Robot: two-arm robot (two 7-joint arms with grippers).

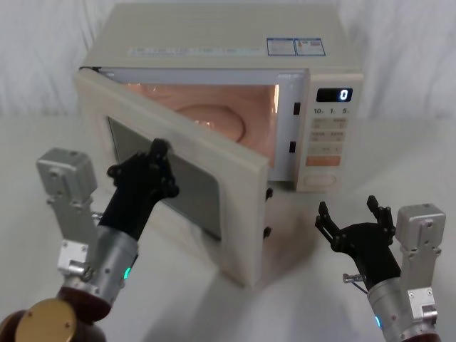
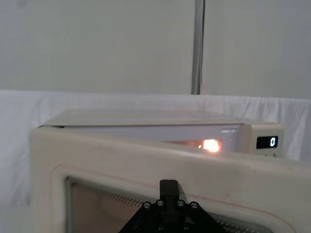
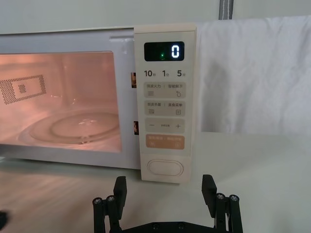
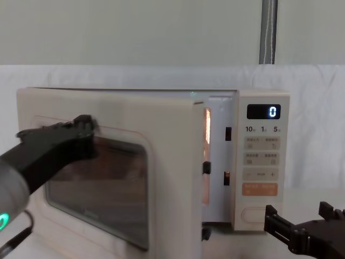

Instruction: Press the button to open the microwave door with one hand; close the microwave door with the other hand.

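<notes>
Left hand [image 1: 158, 153] against microwave door [image 1: 214, 153]

Left gripper [image 1: 158, 153] covers part of the microwave door [image 1: 214, 153] window; whether its tip touches the glass can't be told. Grey door logo not legible. Right gripper [image 3: 165, 187] cut off at the near edge of its wrist view. Control panel [image 1: 329, 135] timer key numbers readable.

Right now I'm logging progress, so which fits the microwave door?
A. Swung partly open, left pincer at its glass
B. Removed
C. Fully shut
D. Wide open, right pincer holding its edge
A: the door stands ajar with the lit cavity showing, and the left pincer is at its window; the right pincer hangs open below the button.
</notes>
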